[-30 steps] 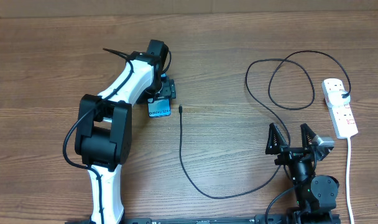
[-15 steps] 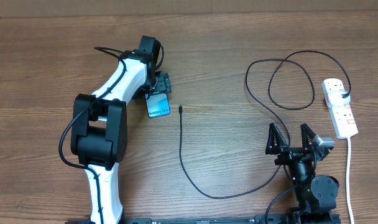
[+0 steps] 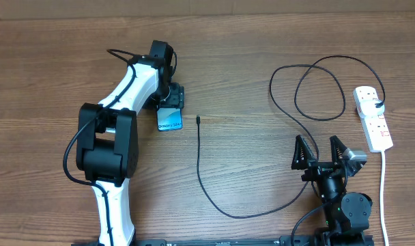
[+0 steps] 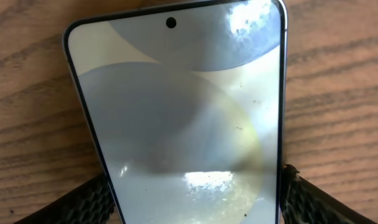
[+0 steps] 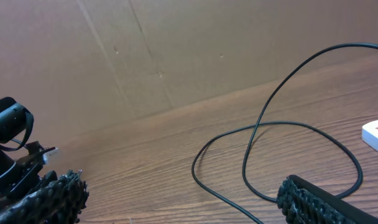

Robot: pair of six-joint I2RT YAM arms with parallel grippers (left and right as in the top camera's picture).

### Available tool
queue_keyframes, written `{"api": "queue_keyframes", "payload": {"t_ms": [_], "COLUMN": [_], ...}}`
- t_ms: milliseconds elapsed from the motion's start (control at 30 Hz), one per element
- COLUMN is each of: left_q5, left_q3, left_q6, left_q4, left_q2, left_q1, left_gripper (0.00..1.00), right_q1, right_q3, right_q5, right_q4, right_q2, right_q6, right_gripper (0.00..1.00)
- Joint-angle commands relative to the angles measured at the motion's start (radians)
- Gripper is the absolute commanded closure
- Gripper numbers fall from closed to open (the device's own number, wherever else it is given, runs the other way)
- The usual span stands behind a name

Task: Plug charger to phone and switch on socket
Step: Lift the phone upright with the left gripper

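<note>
One phone (image 3: 169, 121), long axis near-to-far, inside closed left pincer (image 3: 170, 104); right pincer (image 3: 323, 152) wide-open, empty.

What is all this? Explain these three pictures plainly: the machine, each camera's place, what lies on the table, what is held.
Two robot arms work at a wooden table. The overhead picture looks straight down; the other two come from a camera on each wrist. The left tool is closed against the two long edges of the phone, which lies flat; its wrist view shows the screen close up between two dark fingers. The right tool stands open and holds nothing. The charger, a thin black cable, loops across the table; its tip lies beside the phone, not plugged in. Its other end runs to the socket, a white power strip on the right.
</note>
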Motion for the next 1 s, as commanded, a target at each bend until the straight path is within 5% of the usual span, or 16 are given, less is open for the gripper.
{"api": "queue_keyframes", "payload": {"t_ms": [0,333,500,667,967], "left_q5": [0.085,0.0,0.0,0.0,0.002], "left_q3": [-0.043,-0.043,-0.043,-0.043,-0.043], "left_q6": [0.08,-0.073,-0.153,-0.185,-0.184], "left_q4": [-0.042,0.016,0.004,0.01,-0.013], "left_q2": [0.067,0.067,0.067,0.067,0.067], "left_q1": [0.0,0.001,-0.001,-0.002,-0.003], "left_gripper": [0.22,0.13,0.28,0.19,0.3], "right_q1": [-0.004,-0.004,-0.004,-0.004,-0.004], "right_q3": [-0.01,-0.01,-0.01,-0.01,-0.01], "right_q5": [0.001,0.001,0.001,0.001,0.001], "right_q4": [0.005,0.005,0.005,0.005,0.005], "right_q2": [-0.011,-0.011,-0.011,-0.011,-0.011], "right_q6": [-0.005,-0.005,-0.005,-0.005,-0.005], "right_gripper": [0.0,0.0,0.0,0.0,0.0]}}
